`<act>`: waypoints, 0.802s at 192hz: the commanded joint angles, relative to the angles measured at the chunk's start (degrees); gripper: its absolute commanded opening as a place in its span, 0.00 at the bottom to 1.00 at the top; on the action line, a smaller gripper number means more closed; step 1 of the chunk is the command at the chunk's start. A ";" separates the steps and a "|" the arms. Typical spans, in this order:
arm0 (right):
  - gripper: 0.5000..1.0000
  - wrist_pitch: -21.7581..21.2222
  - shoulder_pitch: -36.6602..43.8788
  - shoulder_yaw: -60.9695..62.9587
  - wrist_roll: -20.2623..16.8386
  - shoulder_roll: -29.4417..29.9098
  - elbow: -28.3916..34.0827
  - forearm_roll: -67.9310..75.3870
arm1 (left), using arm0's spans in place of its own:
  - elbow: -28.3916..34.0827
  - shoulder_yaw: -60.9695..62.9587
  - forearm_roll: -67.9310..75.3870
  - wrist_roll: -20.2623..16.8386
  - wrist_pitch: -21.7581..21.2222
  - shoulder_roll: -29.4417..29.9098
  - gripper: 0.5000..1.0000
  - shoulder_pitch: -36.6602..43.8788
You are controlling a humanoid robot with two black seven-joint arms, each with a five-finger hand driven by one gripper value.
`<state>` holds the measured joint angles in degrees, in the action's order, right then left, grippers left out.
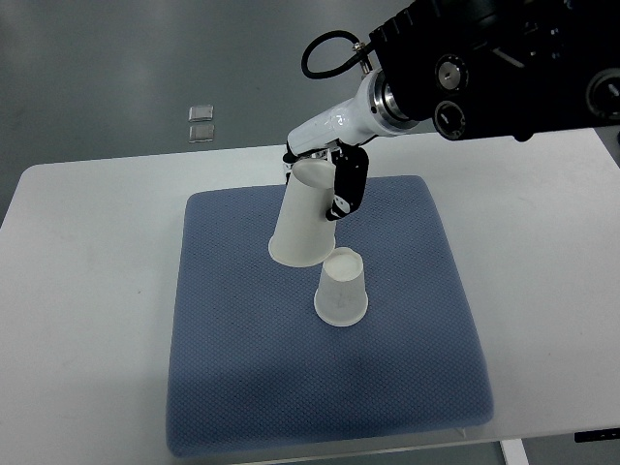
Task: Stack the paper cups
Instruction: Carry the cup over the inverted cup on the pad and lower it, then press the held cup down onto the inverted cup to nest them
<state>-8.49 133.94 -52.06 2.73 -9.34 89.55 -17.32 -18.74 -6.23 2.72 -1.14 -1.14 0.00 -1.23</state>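
Right hand [327,174] is grasping an inverted cup [302,221], tilted, above the blue pad [252,387]. A second inverted cup [342,288] is standing at its 5 o'clock, just beside it.

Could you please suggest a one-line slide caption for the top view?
Right hand holds a tilted paper cup above a second, inverted cup on the blue mat.

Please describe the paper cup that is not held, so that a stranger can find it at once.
On the white table lies a blue cushion mat. Near its centre one white paper cup stands upside down, alone. The other cup hangs tilted in the right hand.
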 commanded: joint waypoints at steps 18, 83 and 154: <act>0.36 1.28 -1.58 -0.68 0.00 -0.07 0.01 -0.17 | 0.02 -0.01 0.00 0.00 0.00 0.00 1.00 0.00; 0.37 2.78 -3.24 -3.58 -0.09 -0.77 0.27 -0.52 | 0.11 -0.01 0.00 0.00 0.00 0.00 1.00 0.09; 0.41 2.78 -3.77 -3.66 -0.26 -2.09 1.68 -0.52 | 0.02 -0.01 0.00 -0.09 0.00 0.00 1.00 0.09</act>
<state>-5.68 130.39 -55.72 2.48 -11.15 90.91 -17.84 -18.64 -6.24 2.73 -1.14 -1.14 0.00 -1.19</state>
